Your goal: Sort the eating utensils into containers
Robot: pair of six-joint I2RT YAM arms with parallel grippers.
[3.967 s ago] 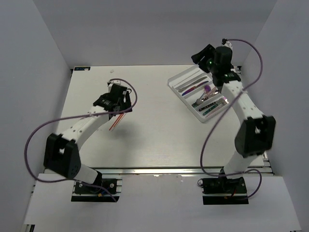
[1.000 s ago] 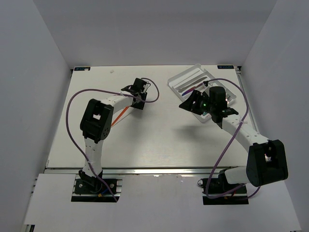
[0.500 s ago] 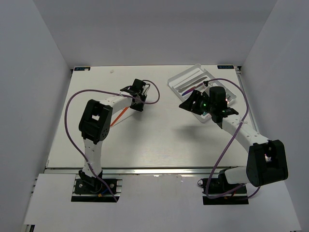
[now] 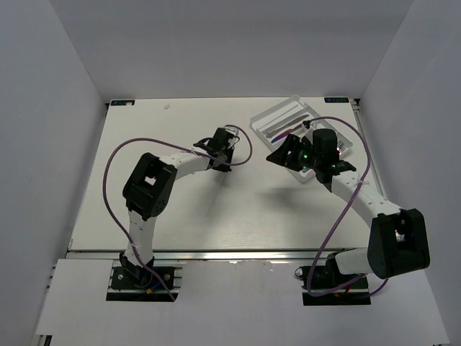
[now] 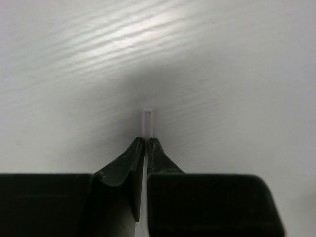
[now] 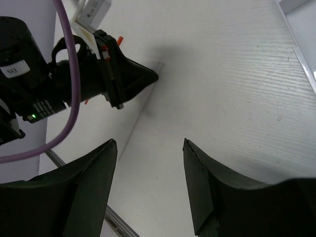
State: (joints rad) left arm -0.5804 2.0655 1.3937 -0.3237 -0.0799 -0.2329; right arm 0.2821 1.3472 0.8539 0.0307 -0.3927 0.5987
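My left gripper [image 4: 225, 151] [image 5: 146, 139] is over the middle of the table with its jaws pressed on a thin utensil. Only the utensil's pale tip [image 5: 147, 121] pokes out past the fingertips; the rest lies behind them. In the right wrist view the left gripper [image 6: 148, 76] points right, with that tip [image 6: 160, 64] at its nose. My right gripper [image 4: 284, 155] [image 6: 150, 143] hangs open and empty just left of the white tray [image 4: 274, 109]. A purple-handled utensil [image 4: 277, 135] and a silver one [image 4: 284, 124] lie in the tray's long compartments. The right arm hides the tray's near part.
White walls close in the table on three sides. The left arm's purple cable [image 4: 115, 155] loops out over the left half of the table. The right arm's cable [image 4: 360, 144] arcs above the tray's right end. The aluminium rail [image 4: 230, 254] marks the near edge.
The left gripper has slid right toward the tray and its jaws have closed. The red-orange utensil that lay under the left arm no longer shows. The right gripper has opened slightly wider.
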